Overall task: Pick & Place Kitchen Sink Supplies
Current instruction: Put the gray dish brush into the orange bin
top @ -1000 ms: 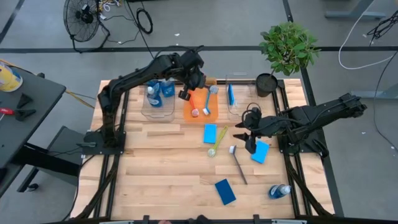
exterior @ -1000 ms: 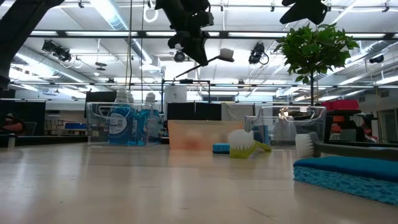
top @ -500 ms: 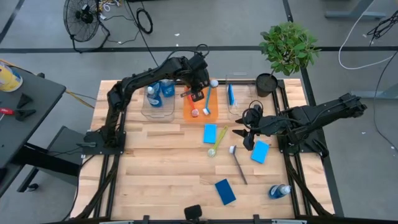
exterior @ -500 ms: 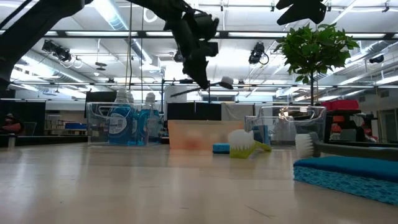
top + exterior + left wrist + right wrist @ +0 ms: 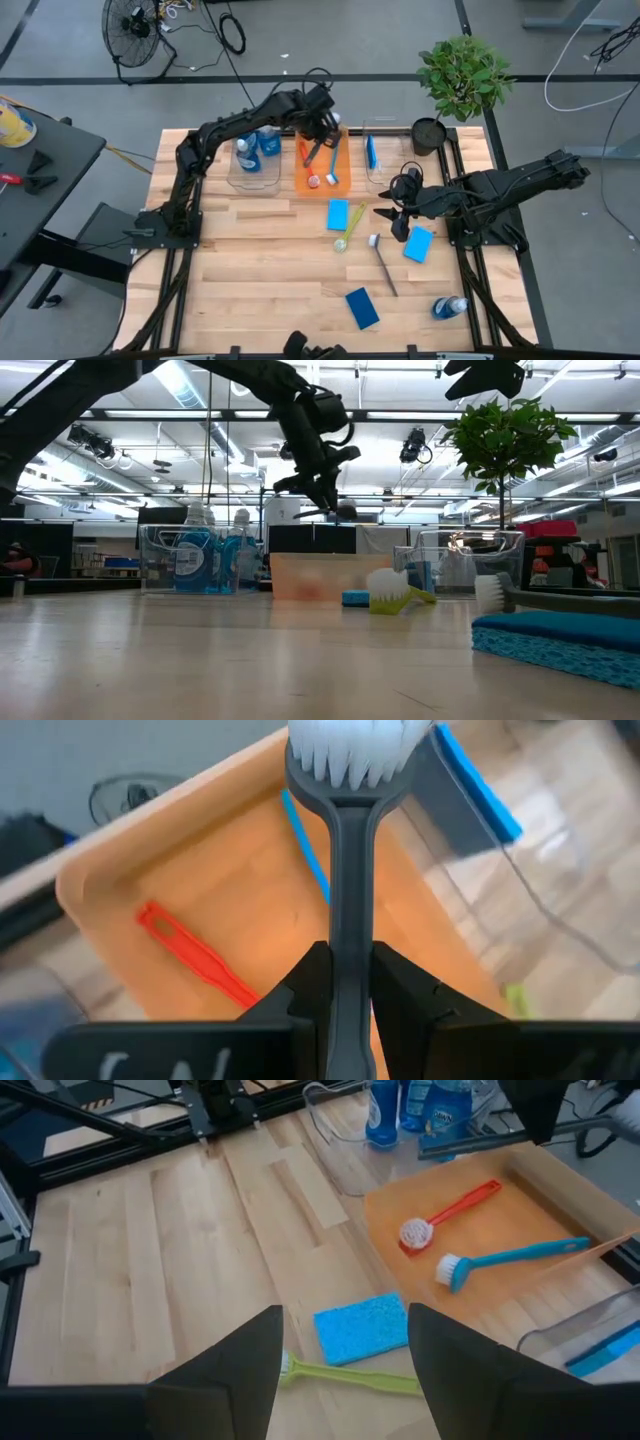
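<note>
Above the orange bin (image 5: 120, 880), the left claw (image 5: 348, 982) grips a dark grey, white-bristled brush (image 5: 348, 870).

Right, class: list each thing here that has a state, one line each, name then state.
left gripper: shut on the dark grey brush, above the orange bin
right gripper: open, empty
red brush: lying in the orange bin
blue brush: lying in the orange bin
yellow-green brush: lying on the table
</note>
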Controlling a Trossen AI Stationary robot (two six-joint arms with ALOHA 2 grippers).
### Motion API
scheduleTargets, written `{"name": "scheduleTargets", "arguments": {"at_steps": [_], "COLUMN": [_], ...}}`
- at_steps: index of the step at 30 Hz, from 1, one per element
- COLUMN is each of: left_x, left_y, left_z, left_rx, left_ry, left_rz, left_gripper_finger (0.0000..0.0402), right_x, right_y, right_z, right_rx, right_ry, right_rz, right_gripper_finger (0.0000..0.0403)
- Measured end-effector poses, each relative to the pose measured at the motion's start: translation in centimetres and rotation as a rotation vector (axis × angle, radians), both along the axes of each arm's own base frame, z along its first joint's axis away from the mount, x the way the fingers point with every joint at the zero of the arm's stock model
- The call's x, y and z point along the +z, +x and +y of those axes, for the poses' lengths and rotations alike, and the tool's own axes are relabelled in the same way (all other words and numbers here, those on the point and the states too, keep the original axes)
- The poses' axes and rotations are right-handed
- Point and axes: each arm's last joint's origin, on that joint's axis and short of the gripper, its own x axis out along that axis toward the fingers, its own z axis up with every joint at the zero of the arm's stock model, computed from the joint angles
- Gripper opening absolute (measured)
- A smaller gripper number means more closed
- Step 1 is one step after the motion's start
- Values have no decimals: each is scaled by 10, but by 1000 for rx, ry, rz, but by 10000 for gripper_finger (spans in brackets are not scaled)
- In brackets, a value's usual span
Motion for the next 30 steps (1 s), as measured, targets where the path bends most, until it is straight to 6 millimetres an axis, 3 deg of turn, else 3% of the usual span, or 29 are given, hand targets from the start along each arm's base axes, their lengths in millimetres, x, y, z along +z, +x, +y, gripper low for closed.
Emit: {"name": "scheduleTargets", "arguments": {"at_steps": [9, 15, 30], "left_x": [0, 0, -48], "left_y": [1, 1, 17], "left_z": [0, -1, 1], "left_rx": [294, 378, 432], "left_ry": [-148, -192, -229], "left_rz": [-94, -118, -3], "left_gripper_finger": [63, 64, 64], "right_x": [0, 0, 0], "right_y": [0, 0, 0], "right_z": [0, 0, 0], "right_rx": [6, 20, 28], "right_ry": [-7, -27, -26], "right_rz": [3, 9, 14], "right_gripper_finger": [217, 217, 217]}}
